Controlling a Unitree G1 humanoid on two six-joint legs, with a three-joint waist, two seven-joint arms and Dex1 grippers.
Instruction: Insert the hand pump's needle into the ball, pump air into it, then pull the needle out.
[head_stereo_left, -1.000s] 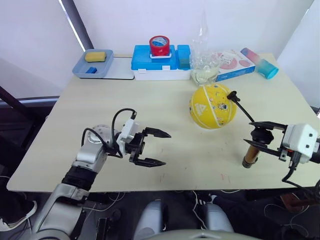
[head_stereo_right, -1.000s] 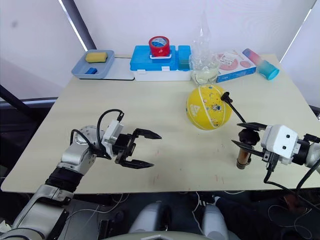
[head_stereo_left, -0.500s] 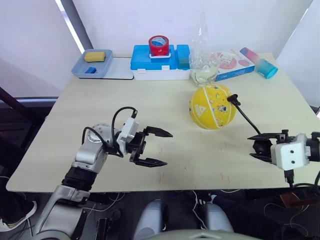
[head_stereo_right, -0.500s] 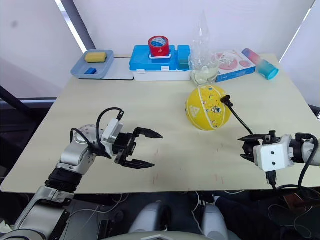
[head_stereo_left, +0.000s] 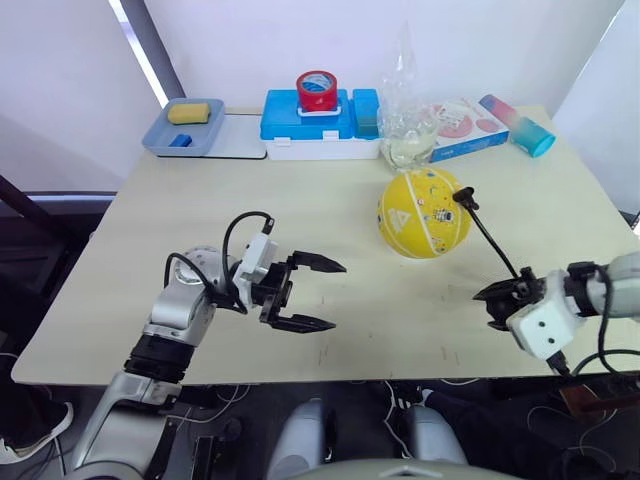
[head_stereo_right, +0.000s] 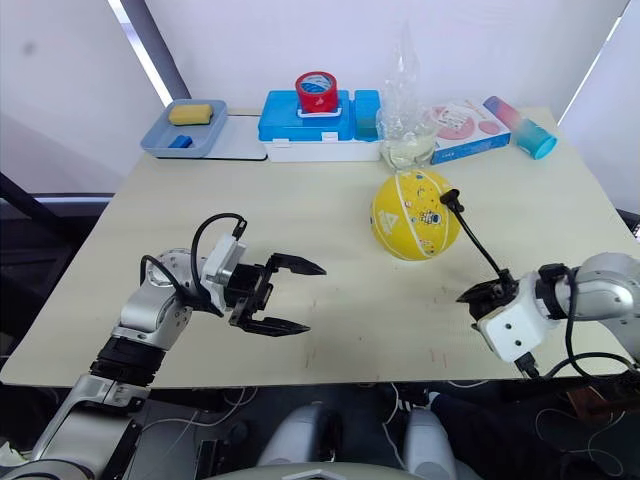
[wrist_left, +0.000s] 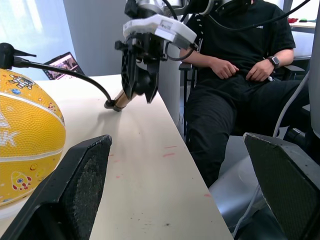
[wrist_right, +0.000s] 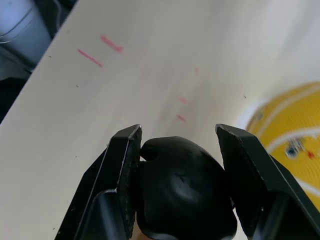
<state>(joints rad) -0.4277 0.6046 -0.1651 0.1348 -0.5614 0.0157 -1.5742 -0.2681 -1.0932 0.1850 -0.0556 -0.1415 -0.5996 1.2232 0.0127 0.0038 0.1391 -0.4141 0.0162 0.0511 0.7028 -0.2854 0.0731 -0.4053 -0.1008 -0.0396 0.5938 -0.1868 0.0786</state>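
Pumping stage, judged from the layout: the right gripper (wrist_right: 175, 175) is clamped on the black handle end of the hand pump (wrist_left: 120, 101), both fingers pressed against the knob; the left gripper (head_stereo_left: 313, 293) hangs over the table (head_stereo_left: 330, 230) left of the ball (head_stereo_left: 424, 212), its two fingers spread wide and holding nothing. The ball rests on the table right of centre, in front of the blue box and the clear bag; the needle (head_stereo_left: 461, 194), at the tip of the thin black hose (head_stereo_left: 492, 238), meets the ball's upper right side, though how deep it sits cannot be told. The pump stands near the table's front right edge, base on the table top, long axis tilted off vertical; the hose runs from it up and back to the ball. To pump well, strokes should probably follow the cylinder's own axis, with the base kept planted; side pull on the hose risks dragging the needle loose or rolling the ball; the idle left gripper could steady the ball.
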